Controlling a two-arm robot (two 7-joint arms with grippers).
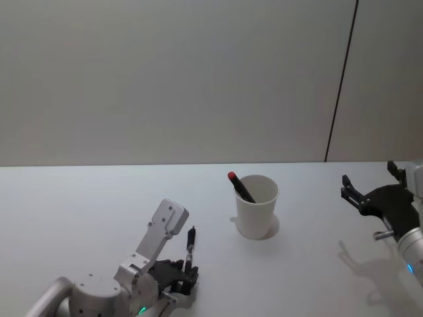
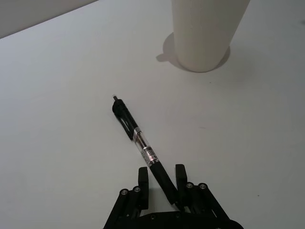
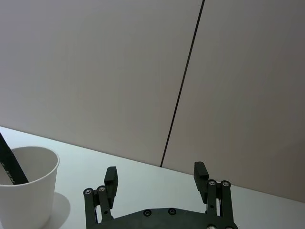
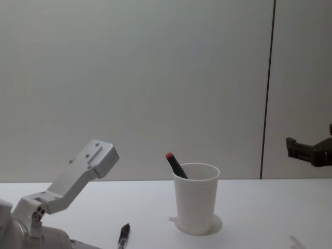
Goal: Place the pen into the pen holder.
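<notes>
Left gripper (image 2: 161, 172) low over the table (image 1: 99, 198), fingers parted.
Straddled one end of the black pen (image 2: 138, 138), flat, unclamped, short of the paper cup (image 1: 256, 210) with a red-capped pen (image 1: 240, 186) inside; right gripper (image 3: 156, 172) raised, spread.

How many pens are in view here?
2. A red-tipped pen leans in the pen holder; a black pen lies on the table, its end inside the open left gripper. The holder may hide others.
</notes>
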